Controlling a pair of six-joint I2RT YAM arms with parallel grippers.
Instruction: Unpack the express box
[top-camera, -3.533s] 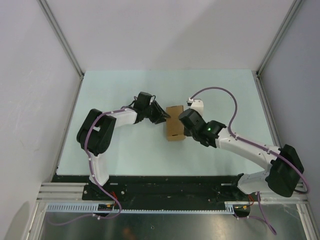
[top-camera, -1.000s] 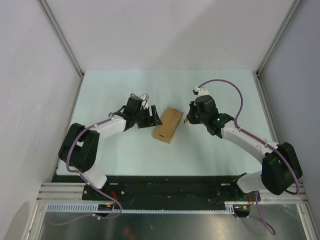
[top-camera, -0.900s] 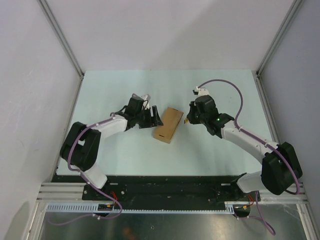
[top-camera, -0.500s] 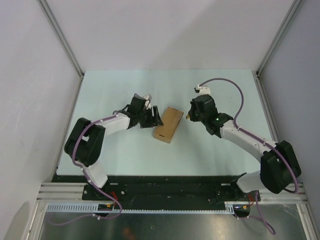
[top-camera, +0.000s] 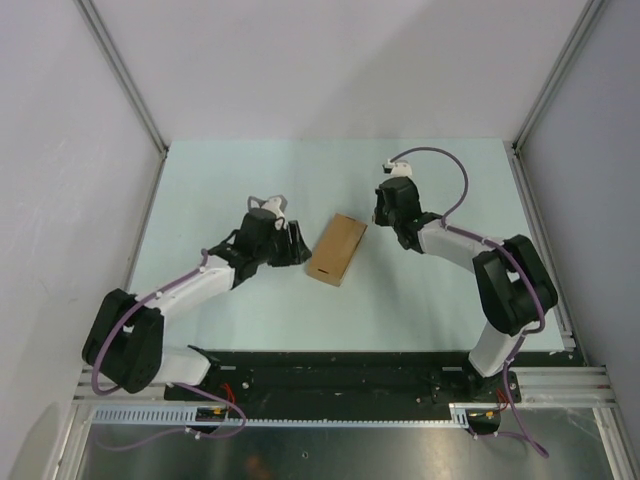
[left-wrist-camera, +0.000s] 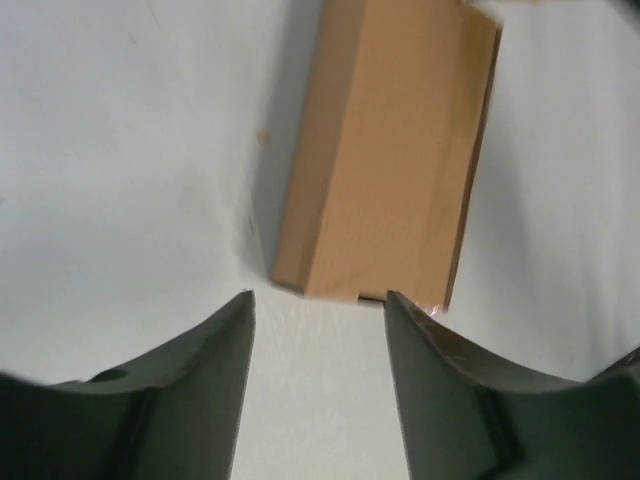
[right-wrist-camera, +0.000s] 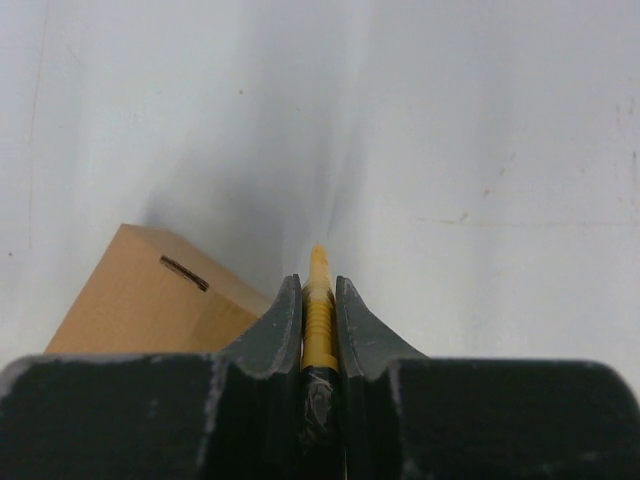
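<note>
Looking at this one, the cut is the bit that makes me nervous. The right gripper (right-wrist-camera: 318, 288) is clamped tight on a slim yellow knife (right-wrist-camera: 318, 262). The knife's tip pokes out just past the fingertips and aims at bare table (right-wrist-camera: 480, 120). The express box (right-wrist-camera: 140, 295) sits off to the left of those jaws, near but not touching.

Over on the other side, the left gripper (left-wrist-camera: 318, 300) has its jaws apart with nothing between them. The box's short end lies just ahead of the fingertips. It looks about as wide as the gap and sits a little off-centre to it, and the lid looks shut.

Stuff that could go wrong, imo:
- If the left jaws go straight forward, one finger looks set to hit the end face instead of sliding past the side. The box would just scoot or spin away.
- Nothing is pinning the box. It looks light, so a knife pressed on it would probably push it across the table rather than slice.
- The knife is thin and pinched only near its tip, so side load could twist it in the jaws.
- I can't see a seam or tape line, so a blind cut might go deep and nick whatever's inside.
</note>
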